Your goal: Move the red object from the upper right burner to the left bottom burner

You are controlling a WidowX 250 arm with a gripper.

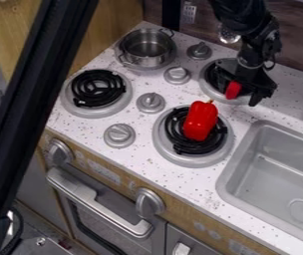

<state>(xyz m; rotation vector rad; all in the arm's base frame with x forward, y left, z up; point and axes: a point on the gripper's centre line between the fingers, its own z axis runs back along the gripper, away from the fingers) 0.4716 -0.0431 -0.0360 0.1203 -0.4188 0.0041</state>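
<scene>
- My black two-finger claw (244,94) hangs over the upper right burner (208,88), low and close to its black coil.
- Whether I am wide, narrow or gripping, I cannot tell.
- The small red object (232,89) is there at the upper right burner, right by my claw – whether it touches me or the coil, I cannot say.
- The left bottom burner (119,104), a black spiral coil in a round grey pan, lies well apart from me, across the stove.
- Nearer to me, a glossy red toy bell pepper (199,121) with a short stem rests on the black coil of the lower right burner (181,158). Its stem end points up towards my side.
- A shiny round metal pot (144,61) with loop handles stands upright at the stove's upper left.
- Four grey round knobs (151,102) run in a slanting row between the left and right burners, on the white speckled counter (201,179).
- A grey rectangular sink (247,149) is set into the counter to the right of the stove – and a silver oven handle (101,204) crosses the front below
</scene>
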